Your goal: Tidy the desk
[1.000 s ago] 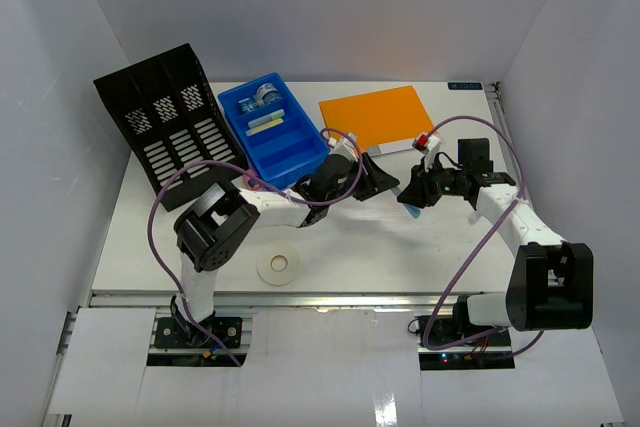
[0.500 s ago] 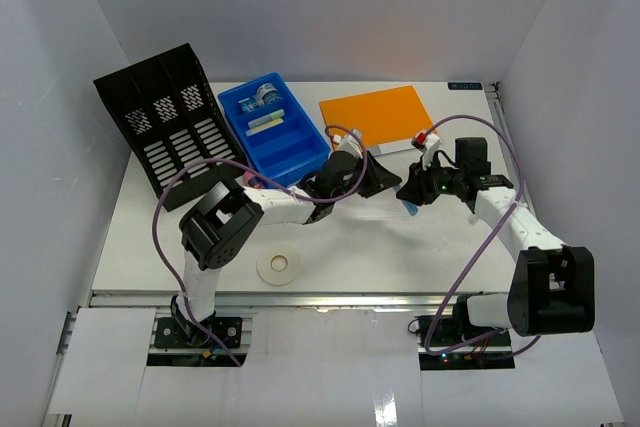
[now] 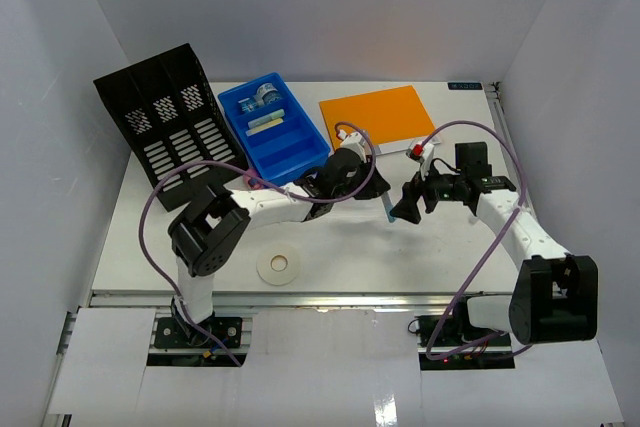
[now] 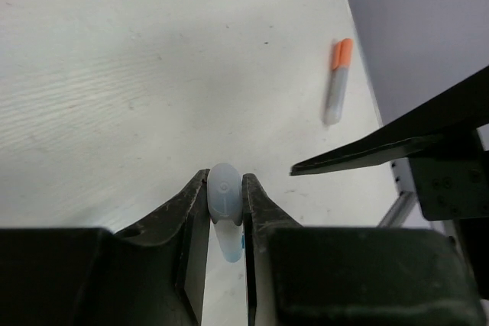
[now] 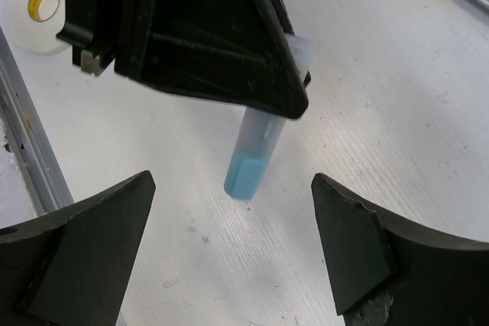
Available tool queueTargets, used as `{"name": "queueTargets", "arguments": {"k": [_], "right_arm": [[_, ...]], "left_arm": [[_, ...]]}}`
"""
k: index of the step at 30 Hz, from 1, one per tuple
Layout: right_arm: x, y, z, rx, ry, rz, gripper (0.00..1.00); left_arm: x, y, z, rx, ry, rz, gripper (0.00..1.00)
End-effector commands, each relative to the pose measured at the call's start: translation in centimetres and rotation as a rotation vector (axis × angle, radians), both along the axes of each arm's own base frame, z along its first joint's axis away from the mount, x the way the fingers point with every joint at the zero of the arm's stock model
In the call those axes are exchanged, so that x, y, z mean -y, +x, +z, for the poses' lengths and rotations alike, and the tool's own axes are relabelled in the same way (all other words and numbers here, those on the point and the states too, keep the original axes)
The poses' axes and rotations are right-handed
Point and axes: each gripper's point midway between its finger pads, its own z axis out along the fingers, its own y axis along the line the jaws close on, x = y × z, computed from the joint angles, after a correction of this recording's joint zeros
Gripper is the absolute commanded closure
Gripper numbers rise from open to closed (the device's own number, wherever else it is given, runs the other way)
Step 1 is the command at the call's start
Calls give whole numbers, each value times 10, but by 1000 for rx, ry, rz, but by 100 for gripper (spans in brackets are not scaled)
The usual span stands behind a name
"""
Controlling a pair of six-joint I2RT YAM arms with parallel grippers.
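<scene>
Currently the left gripper point(image 4: 225, 185) pinches a pen point(image 5: 254, 146) by its top over the desk point(image 3: 350, 257); the right gripper point(image 5: 229, 188) gapes wide nearby. Likely light, stiff, slick plastic; grip mid-barrel.

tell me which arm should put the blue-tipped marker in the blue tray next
Left. The left gripper is shut on the marker and sits nearer the blue tray; the right gripper is open, holding nothing.

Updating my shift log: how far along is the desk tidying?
Done: the blue tray already holds a few small items. In hand: the left hand grips a blue-capped pen, with the right hand open beside it. Left: the tape roll, orange-capped marker and orange sheet lie loose on the desk.
</scene>
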Motion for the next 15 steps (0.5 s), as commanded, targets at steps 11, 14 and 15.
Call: {"name": "queueTargets", "arguments": {"k": [11, 14, 15], "right_arm": [[26, 6, 42, 248, -67, -24, 10], [27, 7, 39, 242, -76, -31, 10], [28, 8, 38, 239, -81, -34, 10]], "left_arm": [[-196, 123, 123, 414, 705, 242, 98], [-219, 150, 137, 494, 870, 285, 97], [-228, 160, 136, 501, 918, 304, 97]]}}
